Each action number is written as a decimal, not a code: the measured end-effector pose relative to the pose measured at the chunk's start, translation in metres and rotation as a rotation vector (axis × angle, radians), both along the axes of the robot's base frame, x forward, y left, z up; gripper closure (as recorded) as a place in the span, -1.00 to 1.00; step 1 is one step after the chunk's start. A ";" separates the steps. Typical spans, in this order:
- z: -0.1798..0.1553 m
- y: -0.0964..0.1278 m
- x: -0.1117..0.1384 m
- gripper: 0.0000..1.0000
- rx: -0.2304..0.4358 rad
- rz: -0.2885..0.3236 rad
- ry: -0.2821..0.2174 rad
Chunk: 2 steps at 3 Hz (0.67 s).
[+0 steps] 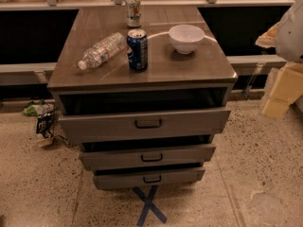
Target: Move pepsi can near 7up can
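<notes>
The pepsi can [137, 50], dark blue with a silver top, stands upright near the middle of the grey drawer cabinet's top [199, 67]. The 7up can [133, 10], pale with green and red markings, stands upright at the far edge of the same top, behind the pepsi can and well apart from it. My gripper [278, 96] hangs at the right edge of the view, off to the right of the cabinet and higher than its top, far from both cans and holding nothing I can see.
A clear plastic bottle [101, 50] lies on its side left of the pepsi can. A white bowl [186, 38] stands to its right. The cabinet's three drawers [147, 124] are pulled partly open. Blue tape [149, 205] marks the floor; litter [41, 117] lies at left.
</notes>
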State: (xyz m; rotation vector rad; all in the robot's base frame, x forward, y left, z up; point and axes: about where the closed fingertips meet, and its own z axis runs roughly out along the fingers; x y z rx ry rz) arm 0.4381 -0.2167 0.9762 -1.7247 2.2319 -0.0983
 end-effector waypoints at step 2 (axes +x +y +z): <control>-0.007 0.006 0.007 -1.00 0.071 -0.029 -0.016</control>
